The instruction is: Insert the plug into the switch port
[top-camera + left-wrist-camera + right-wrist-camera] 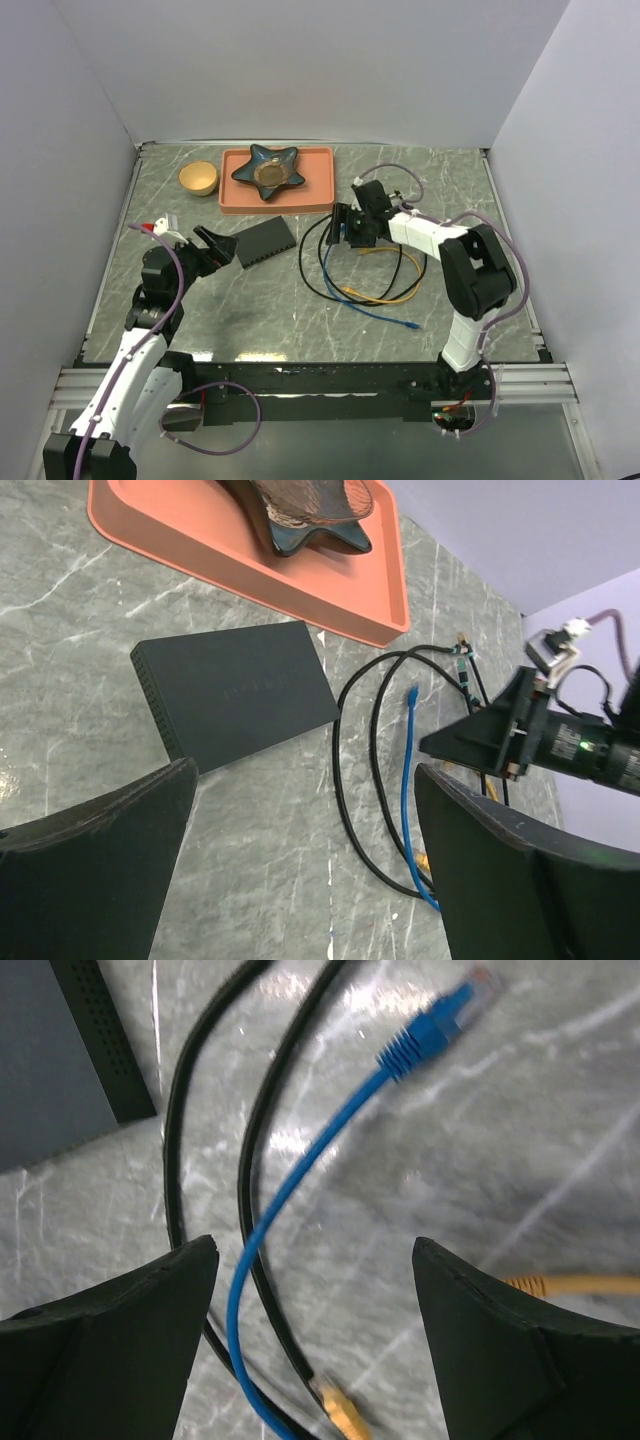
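Marble (470,1190) lies beneath us; our left gripper (305,775) and right gripper (312,1260) gape empty. We should centre the right over the plug (440,1020), upper right, pinching behind its boot.

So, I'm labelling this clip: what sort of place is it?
Probably a robot lab cell: white walls enclose the table, a left arm and right arm stand at its near edge, with a switch and loose cables.

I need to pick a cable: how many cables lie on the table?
3, tangled right of the black box: black cable, yellow cable, and blue cable running nearest the arms. The black loops might be two cables.
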Tool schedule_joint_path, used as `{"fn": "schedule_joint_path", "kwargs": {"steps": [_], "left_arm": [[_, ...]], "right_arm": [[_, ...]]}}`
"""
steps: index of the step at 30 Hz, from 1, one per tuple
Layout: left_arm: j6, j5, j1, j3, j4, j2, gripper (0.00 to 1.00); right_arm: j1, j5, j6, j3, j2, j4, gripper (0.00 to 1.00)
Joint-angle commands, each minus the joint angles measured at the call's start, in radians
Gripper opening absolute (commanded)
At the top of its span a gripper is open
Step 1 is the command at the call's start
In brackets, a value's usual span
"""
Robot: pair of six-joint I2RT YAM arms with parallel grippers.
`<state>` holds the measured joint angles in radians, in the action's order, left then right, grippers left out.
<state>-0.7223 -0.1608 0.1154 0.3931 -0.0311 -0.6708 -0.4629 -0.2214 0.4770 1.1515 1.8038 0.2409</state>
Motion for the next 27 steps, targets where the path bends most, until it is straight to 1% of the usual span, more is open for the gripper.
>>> {"fn": "schedule_joint_path", "kwargs": {"steps": [1,3,4,6,7,8,9,10,11,12,16,18,20,21,27], "left_arm": [[-0.032,0.000,0.000,0.016,-0.032,0.023,0.96],[-0.031,0.001,0.000,0.019,-0.024,0.025,0.96],[-0.031,0.003,0.000,0.021,-0.021,0.025,0.96],[-0.032,0.007,0.000,0.029,-0.013,0.027,0.96],[-0.032,0.006,0.000,0.030,-0.012,0.024,0.96],[-0.032,0.006,0.001,0.030,-0.010,0.025,0.96],[-0.034,0.006,0.000,0.030,-0.010,0.025,0.96],[-0.037,0.004,0.000,0.029,-0.009,0.027,0.96],[-0.037,0.003,0.000,0.029,-0.009,0.025,0.96],[-0.039,0.001,0.000,0.027,-0.007,0.025,0.96],[-0.034,-0.014,0.000,0.030,-0.006,0.030,0.96],[-0.017,-0.054,0.000,0.024,-0.029,0.030,0.96],[-0.016,-0.092,0.000,0.015,-0.053,0.036,0.96],[-0.012,-0.129,0.000,0.003,-0.087,0.037,0.96],[-0.043,-0.230,0.000,-0.043,-0.225,0.048,0.96]], "right_arm": [[-0.020,-0.030,0.014,0.089,0.055,-0.003,0.84],[-0.026,-0.044,0.012,0.117,0.094,0.001,0.81],[-0.028,-0.048,0.009,0.129,0.107,0.011,0.77],[-0.033,-0.042,0.000,0.166,0.140,0.021,0.76],[-0.034,-0.036,-0.009,0.178,0.155,0.043,0.73],[-0.037,-0.029,-0.012,0.194,0.161,0.049,0.66],[-0.037,-0.027,-0.015,0.195,0.166,0.051,0.49],[-0.037,-0.024,-0.018,0.194,0.163,0.049,0.40],[-0.037,-0.021,-0.020,0.185,0.155,0.043,0.33],[-0.037,-0.016,-0.023,0.174,0.147,0.034,0.24],[-0.039,-0.050,-0.064,0.100,0.051,-0.049,0.09],[-0.039,-0.071,-0.080,0.045,0.007,-0.112,0.01],[-0.039,-0.111,-0.107,-0.005,-0.056,-0.162,0.00],[-0.040,-0.124,-0.116,-0.016,-0.076,-0.169,0.00],[-0.071,-0.306,-0.225,-0.105,-0.230,-0.204,0.00]]}}
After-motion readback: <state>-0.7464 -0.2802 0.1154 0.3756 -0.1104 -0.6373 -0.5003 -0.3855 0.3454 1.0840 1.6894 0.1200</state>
